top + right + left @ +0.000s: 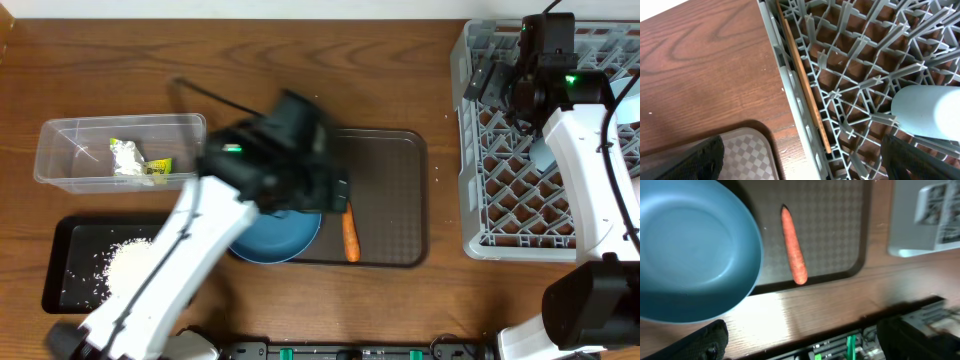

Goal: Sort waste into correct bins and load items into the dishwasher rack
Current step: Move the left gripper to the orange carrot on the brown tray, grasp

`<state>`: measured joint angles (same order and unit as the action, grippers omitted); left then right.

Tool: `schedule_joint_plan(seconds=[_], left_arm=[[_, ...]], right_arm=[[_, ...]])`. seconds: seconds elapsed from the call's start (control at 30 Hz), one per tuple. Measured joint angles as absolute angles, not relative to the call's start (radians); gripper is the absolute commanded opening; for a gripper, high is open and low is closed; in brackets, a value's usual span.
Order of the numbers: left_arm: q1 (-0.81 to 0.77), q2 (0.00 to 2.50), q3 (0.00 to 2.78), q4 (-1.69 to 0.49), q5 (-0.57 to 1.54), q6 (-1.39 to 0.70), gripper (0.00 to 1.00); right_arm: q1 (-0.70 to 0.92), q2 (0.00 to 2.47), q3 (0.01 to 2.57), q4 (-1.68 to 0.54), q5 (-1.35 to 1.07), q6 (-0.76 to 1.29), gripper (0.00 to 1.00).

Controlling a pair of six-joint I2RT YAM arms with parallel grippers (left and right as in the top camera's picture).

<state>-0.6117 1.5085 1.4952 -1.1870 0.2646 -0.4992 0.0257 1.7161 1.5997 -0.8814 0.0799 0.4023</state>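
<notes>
The left gripper (802,339) hangs over the large brown serving tray, its two dark fingers spread wide with nothing between them. Below it, roughly centred between those fingers, the small orange carrot (793,245) lies on the large brown serving tray (385,165). Its long axis runs near to far, with the blunt end by the tray's near rim and the pointed tip away. The fingers stand left and right of that axis, so a move down looks enough to close across its width. Just left of the carrot, and apart from it, sits the wide blue bowl (690,250). Well to the left are the shallow black rectangular tray (70,250) with its heap of white rice grains (125,265), and beyond it the clear plastic rectangular tub (60,150) holding the crumpled yellow-green and silver wrapper (135,160). The right gripper (800,165), also agape and empty, hovers far right over the large square grey plastic rack (520,215), above the thin wooden chopsticks (806,85) and a pale cup (927,112), so the left arm is nearer.
</notes>
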Motion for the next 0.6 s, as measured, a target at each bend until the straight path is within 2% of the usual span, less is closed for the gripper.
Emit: schedule_joint_plan(seconds=[0.2, 0.6], left_arm=[[-0.751, 1.678, 1.486, -1.091, 0.178, -0.636, 0.98], [-0.783, 1.916, 1.485, -0.986, 0.142, -0.735, 0.98]], right_arm=[[0.026, 1.716, 1.6, -0.881, 0.08, 0.402, 0.99], [0.026, 1.716, 1.6, -0.881, 0.08, 0.402, 0.99]])
